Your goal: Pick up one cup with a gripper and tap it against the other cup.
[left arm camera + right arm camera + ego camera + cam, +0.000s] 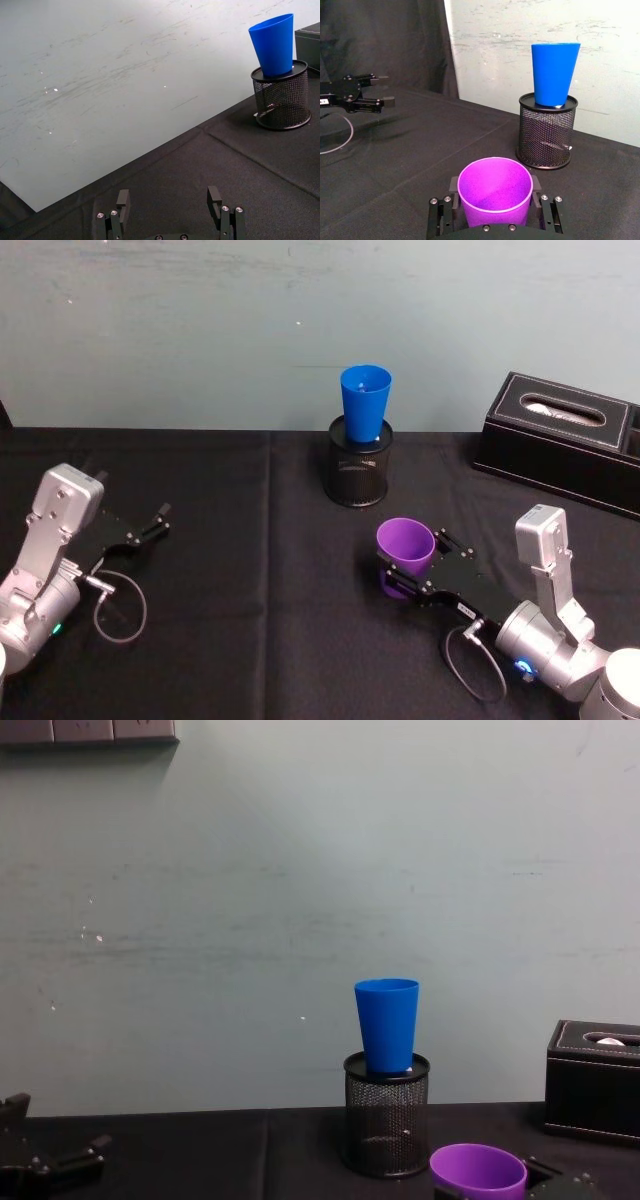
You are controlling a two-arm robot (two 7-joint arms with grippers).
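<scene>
Right gripper (412,565) closes around purple cup (405,543) at right front of tabletop (250,590). Blue cup (365,400) stands upright on upturned mesh pen holder (357,478) — farther back, slightly left, higher. Left gripper (156,522) parked far left, spread, empty.

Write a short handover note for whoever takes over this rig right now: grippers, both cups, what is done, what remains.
Right gripper: closing around the purple cup, one jaw on each side, right of centre on the table. Whether the cup is lifted cannot be told.
Left gripper: open, parked at the table's left, holding nothing.
Blue cup: upright on the upturned mesh pen holder at back centre, apart from the purple cup.
Done: gripper placed around purple cup.
Left: grip the purple cup, carry it to the blue cup and tap.
</scene>
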